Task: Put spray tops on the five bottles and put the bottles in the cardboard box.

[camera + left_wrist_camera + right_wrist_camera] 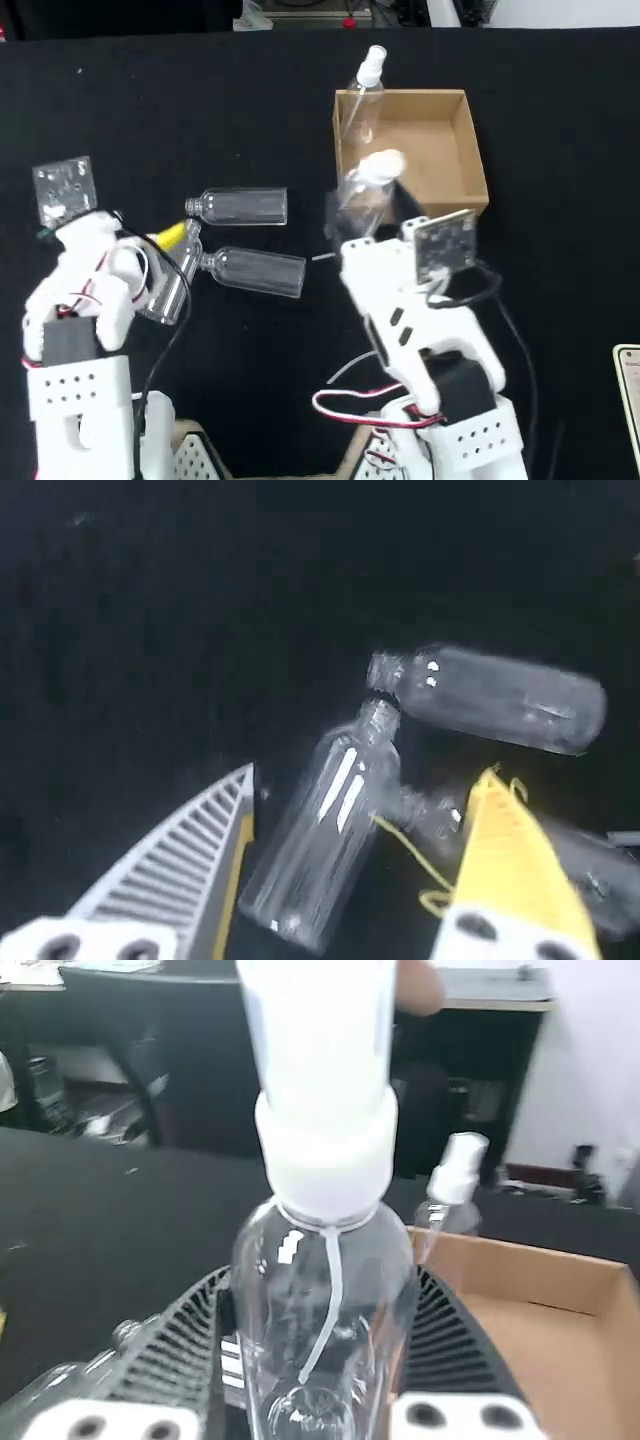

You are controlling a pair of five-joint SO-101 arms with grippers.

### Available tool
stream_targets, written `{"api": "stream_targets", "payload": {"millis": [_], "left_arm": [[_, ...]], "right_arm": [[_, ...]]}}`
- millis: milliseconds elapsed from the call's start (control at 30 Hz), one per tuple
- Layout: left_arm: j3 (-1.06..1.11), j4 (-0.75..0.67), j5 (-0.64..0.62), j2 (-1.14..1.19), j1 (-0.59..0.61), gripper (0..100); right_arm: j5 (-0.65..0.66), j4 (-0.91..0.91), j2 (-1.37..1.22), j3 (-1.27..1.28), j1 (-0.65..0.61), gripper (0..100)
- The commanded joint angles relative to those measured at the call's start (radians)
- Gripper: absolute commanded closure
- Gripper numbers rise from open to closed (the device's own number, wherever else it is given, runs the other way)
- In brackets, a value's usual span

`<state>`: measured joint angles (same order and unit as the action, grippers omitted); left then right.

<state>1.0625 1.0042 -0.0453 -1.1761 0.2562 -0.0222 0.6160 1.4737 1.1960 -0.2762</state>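
"What colour's the cloth on that table (200, 110)?"

"Black, plain all over. The cardboard box (475, 150) is plain brown."

"And the bottles?"

"All clear. The capped bottle (320, 1320) has a white spray top (325, 1150) and a whitish tube down inside. The capless bottles (245, 206) show nothing but white glints."

"The arms look white."

"White, both. The left gripper (368, 772) has one yellow finger (510, 860) and one white with a ridged, grey-striped face, yellow along its edge. The right gripper (325, 1275) has black ridged fingers (180, 1350) on white bases."

"Wires (345, 405)?"

"Red, white and black loops by the right arm (400, 300); a yellow thread (410, 855) at the yellow finger."
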Motion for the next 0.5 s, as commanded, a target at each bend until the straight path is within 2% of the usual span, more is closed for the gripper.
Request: {"api": "stream_targets", "payload": {"millis": [0,200,333,467], "left_arm": [[0.091,-0.094,-0.057,-0.008,0.01,67],[0.154,-0.127,-0.066,-0.009,0.027,67],[0.16,-0.129,-0.074,-0.009,0.062,67],[0.17,-0.129,-0.075,-0.009,0.062,67]], "right_arm": [[-0.009,0.029,-0.013,-0.134,0.117,89.3],[-0.003,0.005,-0.271,-0.278,0.264,89.3],[-0.002,-0.233,-0.512,-0.295,0.376,89.3],[-0.002,-0.48,-0.759,-0.288,0.397,89.3]]}}
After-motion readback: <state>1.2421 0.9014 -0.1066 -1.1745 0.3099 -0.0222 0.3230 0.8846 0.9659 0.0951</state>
